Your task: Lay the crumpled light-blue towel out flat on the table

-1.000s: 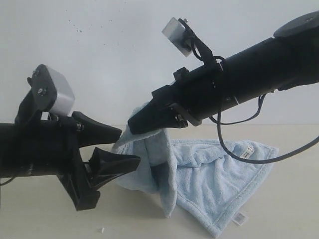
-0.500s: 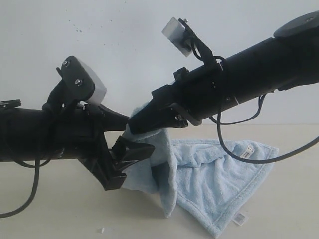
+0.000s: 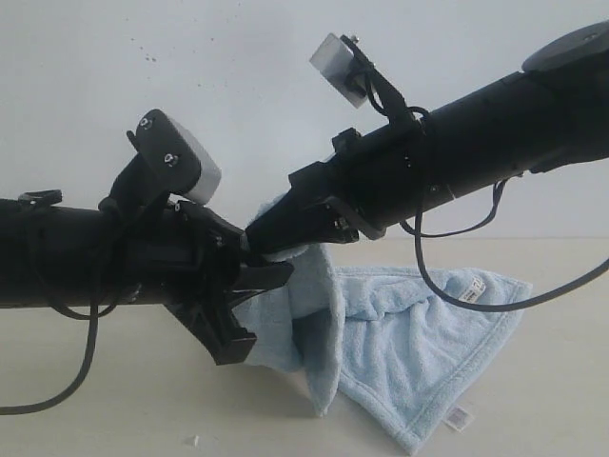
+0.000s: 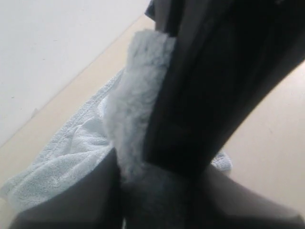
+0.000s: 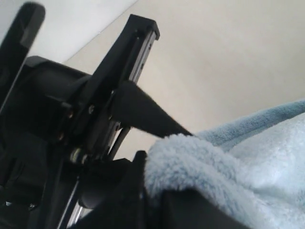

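The light-blue towel (image 3: 419,333) lies crumpled on the beige table (image 3: 561,400), with one corner pulled up into a peak. My right gripper (image 3: 259,240) is shut on that raised corner, and the fluffy fold (image 5: 190,162) bulges out of my right gripper (image 5: 167,193). From the left, my left gripper (image 3: 255,261) stands open, its two fingers straddling the hanging towel edge just under the right one. In the left wrist view the towel fold (image 4: 133,95) runs down into my left gripper (image 4: 157,195), and the right gripper's dark finger (image 4: 205,95) fills the middle.
Two white tags (image 3: 473,288) (image 3: 459,419) sit at the towel's right and front edges. A speckled white wall (image 3: 190,76) stands behind the table. A cable (image 3: 447,286) loops down from the right arm over the towel. A tiny white crumb (image 3: 195,440) lies near the front.
My left arm has moved right, bringing its open fingers around the towel edge below the right gripper. The right gripper and the towel have stayed still.
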`<state>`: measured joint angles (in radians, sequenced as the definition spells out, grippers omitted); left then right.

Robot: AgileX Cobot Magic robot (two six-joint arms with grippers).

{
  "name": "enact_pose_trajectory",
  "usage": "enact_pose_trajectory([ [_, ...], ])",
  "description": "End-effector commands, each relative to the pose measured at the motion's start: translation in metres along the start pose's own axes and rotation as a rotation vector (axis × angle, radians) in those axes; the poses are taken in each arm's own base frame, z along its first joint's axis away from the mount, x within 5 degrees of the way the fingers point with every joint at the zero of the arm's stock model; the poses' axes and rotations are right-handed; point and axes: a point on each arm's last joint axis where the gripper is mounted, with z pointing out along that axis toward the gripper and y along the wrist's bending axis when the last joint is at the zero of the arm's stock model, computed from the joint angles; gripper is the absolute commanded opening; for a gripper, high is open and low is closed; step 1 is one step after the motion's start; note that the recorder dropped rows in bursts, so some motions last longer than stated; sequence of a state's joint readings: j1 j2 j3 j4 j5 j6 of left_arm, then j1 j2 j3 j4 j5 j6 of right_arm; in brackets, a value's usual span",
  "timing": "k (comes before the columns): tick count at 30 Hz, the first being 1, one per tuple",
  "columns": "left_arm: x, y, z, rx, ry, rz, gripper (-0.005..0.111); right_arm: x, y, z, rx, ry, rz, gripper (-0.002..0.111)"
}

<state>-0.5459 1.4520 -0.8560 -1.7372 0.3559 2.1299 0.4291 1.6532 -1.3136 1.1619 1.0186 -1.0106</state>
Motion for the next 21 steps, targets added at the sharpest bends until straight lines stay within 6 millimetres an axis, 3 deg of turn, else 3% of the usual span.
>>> enact_pose_trajectory([
  [1, -0.004, -0.007, 0.003, 0.029, -0.013, 0.005, 0.004, -0.002, 0.005, -0.003, -0.013, -0.005, -0.011, 0.001],
  [9, -0.004, -0.001, -0.002, -0.048, 0.014, 0.002, 0.004, 0.000, 0.008, -0.004, -0.035, 0.016, -0.030, 0.005],
  [11, -0.005, 0.004, -0.006, -0.100, 0.029, -0.026, 0.004, 0.000, 0.009, -0.007, -0.010, 0.031, -0.062, 0.020],
  [14, -0.004, 0.006, -0.012, -0.143, 0.041, -0.024, 0.004, 0.001, 0.011, -0.012, 0.039, 0.050, -0.080, 0.055],
  [16, -0.003, 0.005, -0.015, -0.146, 0.043, -0.024, 0.004, 0.004, 0.009, -0.014, 0.083, 0.088, -0.075, 0.070],
  [21, -0.002, 0.008, -0.021, -0.203, 0.063, -0.023, 0.004, 0.009, -0.001, -0.027, 0.303, 0.185, -0.106, 0.053],
])
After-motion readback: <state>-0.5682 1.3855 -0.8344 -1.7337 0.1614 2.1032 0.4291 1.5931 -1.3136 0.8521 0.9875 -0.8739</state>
